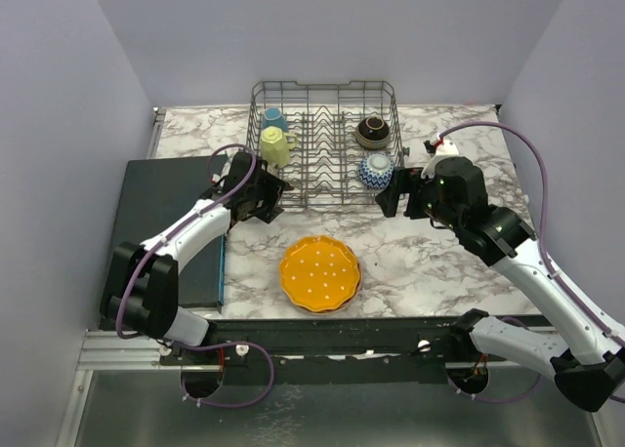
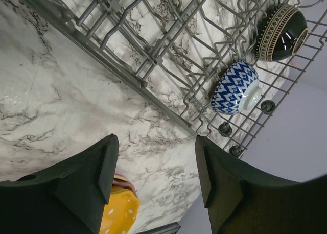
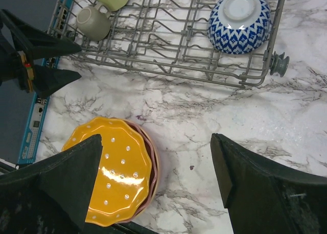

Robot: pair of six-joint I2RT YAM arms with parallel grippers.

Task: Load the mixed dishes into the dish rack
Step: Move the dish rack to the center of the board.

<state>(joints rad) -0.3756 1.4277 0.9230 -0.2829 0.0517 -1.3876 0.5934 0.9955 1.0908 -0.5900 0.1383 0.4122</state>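
orange white-dotted plate (image 1: 319,272), blue-patterned bowl (image 1: 375,171)

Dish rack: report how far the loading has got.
Done: the mugs, the dark brown bowl and the blue-patterned bowl sit in the dish rack. In hand: nothing; the left tool and right tool are open and empty. Left: the plate stack, orange dotted plate on top, on the table in front of the rack.

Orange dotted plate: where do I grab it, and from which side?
The orange plate lies flat on other plates, so probably pinch its scalloped rim from above at the right edge, one of the fingers inside the rim and one outside.
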